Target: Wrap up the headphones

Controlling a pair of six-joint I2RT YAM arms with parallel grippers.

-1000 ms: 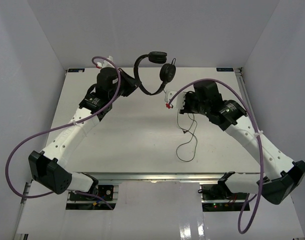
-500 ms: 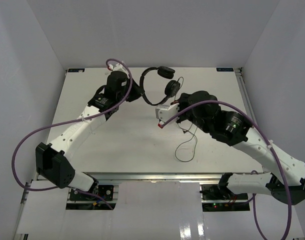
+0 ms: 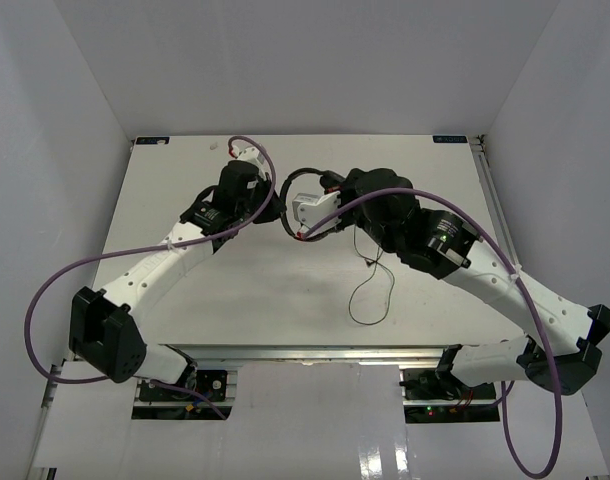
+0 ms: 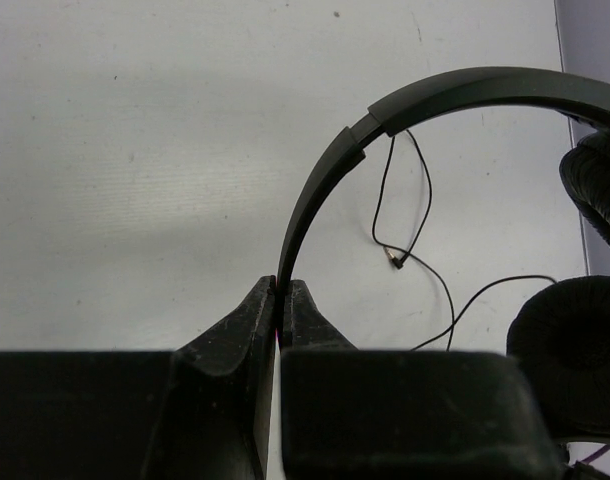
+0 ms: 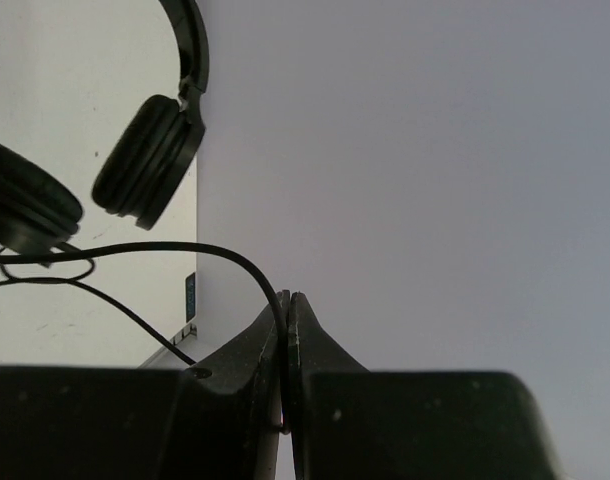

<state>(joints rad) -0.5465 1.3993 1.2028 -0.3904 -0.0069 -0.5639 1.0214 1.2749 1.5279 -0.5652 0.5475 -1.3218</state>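
The black headphones hang above the table, and my left gripper is shut on the thin headband near its middle. Both round ear cups show at the right of the left wrist view. From above, the headband arcs between the two wrists. My right gripper is shut on the thin black cord, which curves leftward from the jaws toward the ear cups. The cord's loose end lies looped on the table, and its plug rests there too.
The white table is walled by grey panels at the back and both sides. Thick purple cables loop off each arm. The right arm reaches across the table's middle, over part of the cord.
My left gripper has brought the headphones lower and toward the table's middle. My right arm has swung left and back with the cord, so the two wrists now sit close together.
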